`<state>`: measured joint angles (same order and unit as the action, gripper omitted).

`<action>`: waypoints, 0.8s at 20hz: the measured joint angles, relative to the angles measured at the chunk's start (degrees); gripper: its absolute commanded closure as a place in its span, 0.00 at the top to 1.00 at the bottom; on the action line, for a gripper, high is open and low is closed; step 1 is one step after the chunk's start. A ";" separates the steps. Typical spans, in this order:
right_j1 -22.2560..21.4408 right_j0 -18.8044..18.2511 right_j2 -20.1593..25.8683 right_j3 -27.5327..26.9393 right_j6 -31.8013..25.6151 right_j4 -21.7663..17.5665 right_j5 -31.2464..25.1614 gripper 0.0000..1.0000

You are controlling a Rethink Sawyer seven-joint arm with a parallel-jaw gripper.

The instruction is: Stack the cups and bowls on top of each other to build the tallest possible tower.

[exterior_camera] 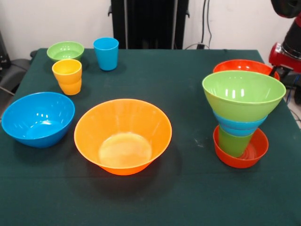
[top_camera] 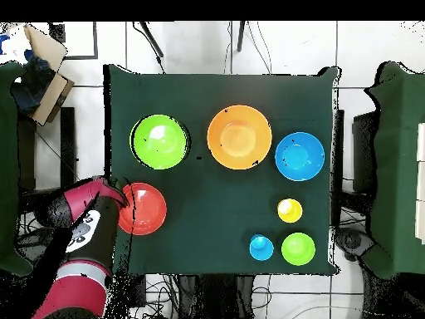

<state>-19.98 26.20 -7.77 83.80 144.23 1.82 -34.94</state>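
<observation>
- Jaws: state cannot be told; they are at the rim of the lone red-orange bowl. The red and black arm (exterior_camera: 288, 44) and the gripper's fingers show, at the 2 o'clock edge of the front view.
- Front view: the tower (exterior_camera: 242, 117) stands at 3 o'clock on the dark green table (exterior_camera: 188, 188). Lowest is a small red-orange bowl (exterior_camera: 241, 157); in it a green cup (exterior_camera: 233, 143); on that a blue bowl (exterior_camera: 239, 126); on top a wide green bowl (exterior_camera: 243, 96), the widest piece of the stack.
- Front view: a second red-orange bowl (exterior_camera: 242, 66) sits just behind the tower, partly hidden by the green bowl's rim.
- Front view: a large orange bowl (exterior_camera: 122, 135) sits near centre, towards 6 o'clock, upright. A large blue bowl (exterior_camera: 38, 118) sits at 9 o'clock, apart from it.
- Front view: at 10 to 11 o'clock stand a yellow-orange cup (exterior_camera: 67, 76), a small green bowl (exterior_camera: 65, 51) behind it, and a blue cup (exterior_camera: 106, 53) just beside that bowl. The yellow-orange piece looks like two nested cups; not certain.
- Overhead view: the arm (top_camera: 83, 241) enters from 7 o'clock and ends at the edge of the lone red-orange bowl (top_camera: 143, 208); contact cannot be told.
- Overhead view: the tower's green top bowl (top_camera: 159, 141) lies at 10 o'clock, the orange bowl (top_camera: 239, 137) near 12, the blue bowl (top_camera: 300, 155) at 2.
- Overhead view: yellow-orange cup (top_camera: 290, 210), blue cup (top_camera: 261, 247) and small green bowl (top_camera: 298, 248) cluster at 4 to 5 o'clock.
</observation>
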 measured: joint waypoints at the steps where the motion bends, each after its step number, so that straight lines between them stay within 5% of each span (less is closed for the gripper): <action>1: -0.06 0.00 -0.01 0.01 0.00 0.11 0.00 0.00; 9: -3.31 -0.13 -0.72 0.17 0.00 0.60 -0.48 0.00; 16: -8.60 -0.34 -4.54 0.24 0.00 0.58 -6.71 0.00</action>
<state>-28.58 25.86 -12.31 84.04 144.23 2.40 -41.65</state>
